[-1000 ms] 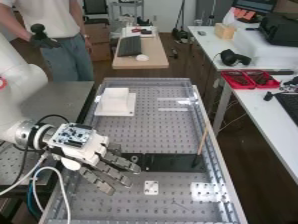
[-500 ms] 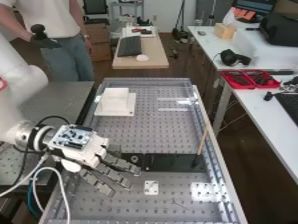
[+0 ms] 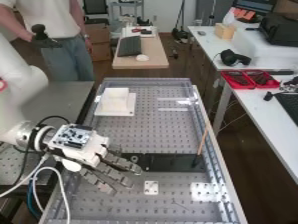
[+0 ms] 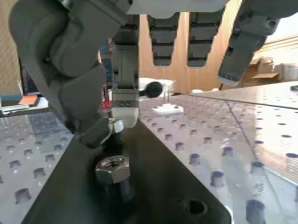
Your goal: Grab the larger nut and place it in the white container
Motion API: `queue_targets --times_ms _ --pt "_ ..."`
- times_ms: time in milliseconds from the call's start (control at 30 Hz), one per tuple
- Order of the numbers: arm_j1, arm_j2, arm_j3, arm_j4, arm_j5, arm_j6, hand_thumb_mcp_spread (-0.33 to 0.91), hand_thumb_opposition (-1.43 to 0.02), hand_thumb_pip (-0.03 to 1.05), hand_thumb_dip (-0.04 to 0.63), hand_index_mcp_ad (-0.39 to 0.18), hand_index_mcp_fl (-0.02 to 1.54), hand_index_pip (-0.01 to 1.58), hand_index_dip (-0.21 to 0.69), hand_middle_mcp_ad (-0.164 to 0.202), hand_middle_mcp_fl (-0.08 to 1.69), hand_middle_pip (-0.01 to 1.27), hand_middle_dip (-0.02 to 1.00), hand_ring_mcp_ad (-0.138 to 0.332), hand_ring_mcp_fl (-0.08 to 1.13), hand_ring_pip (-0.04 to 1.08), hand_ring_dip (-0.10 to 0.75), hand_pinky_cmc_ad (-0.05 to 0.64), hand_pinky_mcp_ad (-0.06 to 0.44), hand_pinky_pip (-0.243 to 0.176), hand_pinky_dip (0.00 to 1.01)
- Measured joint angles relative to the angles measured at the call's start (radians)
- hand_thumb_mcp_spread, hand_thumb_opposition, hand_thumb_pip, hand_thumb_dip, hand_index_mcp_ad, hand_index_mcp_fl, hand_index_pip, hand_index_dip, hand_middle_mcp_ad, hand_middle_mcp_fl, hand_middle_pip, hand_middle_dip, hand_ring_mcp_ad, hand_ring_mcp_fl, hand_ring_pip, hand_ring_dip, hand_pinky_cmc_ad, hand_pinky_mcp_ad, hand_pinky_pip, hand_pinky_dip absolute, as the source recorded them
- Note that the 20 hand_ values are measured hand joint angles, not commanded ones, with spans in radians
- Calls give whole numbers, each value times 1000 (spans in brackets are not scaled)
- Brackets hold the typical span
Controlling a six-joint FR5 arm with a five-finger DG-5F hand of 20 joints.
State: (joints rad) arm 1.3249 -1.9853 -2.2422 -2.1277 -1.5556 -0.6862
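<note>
Metallic nut (image 4: pixel 112 169): hole facing up, axis roughly upright | robot hand (image 3: pixel 90 152): thumb and index finger closed on a second nut, other fingers extended

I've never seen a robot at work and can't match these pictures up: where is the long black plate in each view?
High view: the black plate lies crosswise in the nearer half, running from by the robot hand's fingers towards the right side.
Wrist view: the plate stretches away from the camera, with a hexagonal nut seen against it.
Shared landmark: the surface full of holes around the plate.
</note>
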Motion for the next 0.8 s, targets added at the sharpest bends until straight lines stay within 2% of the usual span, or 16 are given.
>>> queue_targets --times_ms 100,200,467,633,800 --pt "0 2 1 1 0 -1 354 -906 730 187 -87 316 1524 108 75 12 138 192 164 -2 194 108 330 291 -105 653" --pt "0 12 0 7 -3 -1 330 -901 661 185 -87 445 1506 84 68 10 138 192 150 -2 194 108 328 295 -105 637" --pt "23 76 -8 29 -35 4 333 -888 660 188 -87 447 1506 84 75 9 138 192 145 -2 190 108 323 295 -105 620" --pt "65 133 -13 28 -85 20 333 -888 661 188 -87 447 1506 84 75 9 138 192 145 -2 188 108 321 291 -105 620" --pt "100 174 -1 -5 -187 43 333 -888 661 188 -87 450 1506 84 75 3 138 194 145 0 185 108 318 291 -105 623"
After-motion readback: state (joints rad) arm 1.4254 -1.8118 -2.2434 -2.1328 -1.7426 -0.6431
